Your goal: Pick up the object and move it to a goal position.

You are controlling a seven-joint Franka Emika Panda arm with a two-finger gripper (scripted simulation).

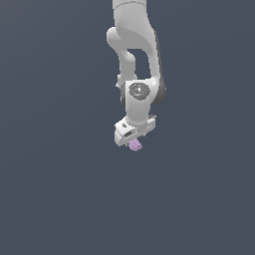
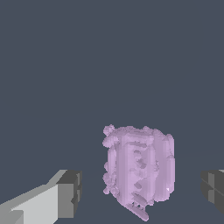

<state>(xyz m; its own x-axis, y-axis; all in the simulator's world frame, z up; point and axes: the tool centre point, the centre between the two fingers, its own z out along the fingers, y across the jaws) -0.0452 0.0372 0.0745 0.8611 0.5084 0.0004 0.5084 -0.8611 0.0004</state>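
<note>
The object (image 2: pixel 140 168) is a pale lilac lump with a bumpy, ribbed surface. In the wrist view it lies between my two fingertips with a gap on each side, and neither grey pad (image 2: pixel 70 192) touches it. My gripper (image 2: pixel 142 190) is open around it. In the exterior view the white arm hangs from above with the gripper (image 1: pixel 133 142) pointing down, and the object (image 1: pixel 135 145) peeks out just below the hand as a small purple tuft. The fingers themselves are hidden there behind the hand.
A plain dark blue-grey surface (image 1: pixel 60 199) fills both views. No other objects, containers or edges show.
</note>
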